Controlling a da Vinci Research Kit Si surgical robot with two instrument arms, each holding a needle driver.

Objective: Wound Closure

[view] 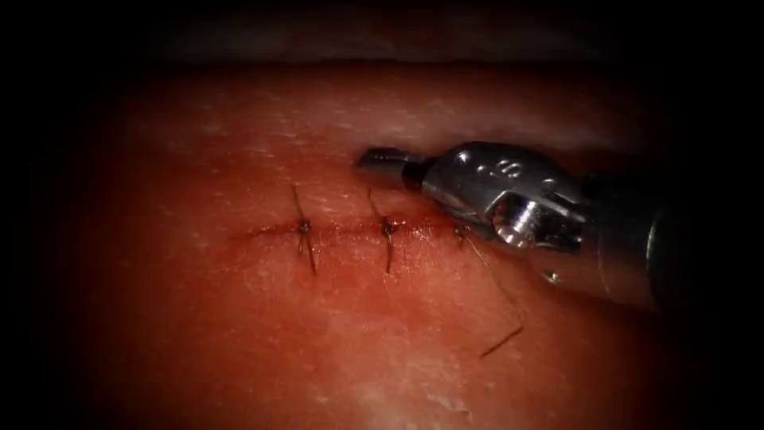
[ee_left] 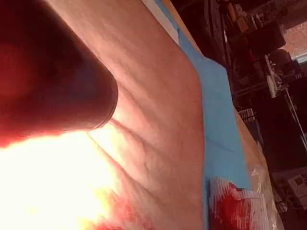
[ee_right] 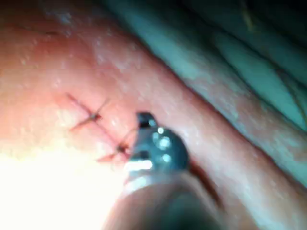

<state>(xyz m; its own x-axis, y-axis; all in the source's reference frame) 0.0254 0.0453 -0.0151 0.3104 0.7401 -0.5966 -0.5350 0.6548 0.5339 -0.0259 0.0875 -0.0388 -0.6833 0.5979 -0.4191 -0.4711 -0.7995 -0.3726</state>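
Observation:
The tissue (view: pixel 239 342) carries a short horizontal cut (view: pixel 342 231) closed by three knotted stitches (view: pixel 304 228) (view: pixel 388 228) (view: pixel 459 232). A long thread tail (view: pixel 497 283) runs down and right from the rightmost stitch to a loose end. My right tool (view: pixel 380 165) comes in from the right and hovers just above the cut's right part, jaws shut with nothing seen between them. In the right wrist view the same tool (ee_right: pixel 144 120) points at two stitches (ee_right: pixel 93 116). The left arm's dark shaft (ee_left: pixel 53 81) lies over pale tissue (ee_left: pixel 158 120).
A blue drape (ee_left: pixel 216 120) borders the tissue's edge, with red fluid (ee_left: pixel 235 206) pooled on a sheet beside it. Bench clutter stands in the dark background (ee_left: pixel 268 57). The tissue's far edge (view: pixel 382 60) runs across the back of the endoscope view.

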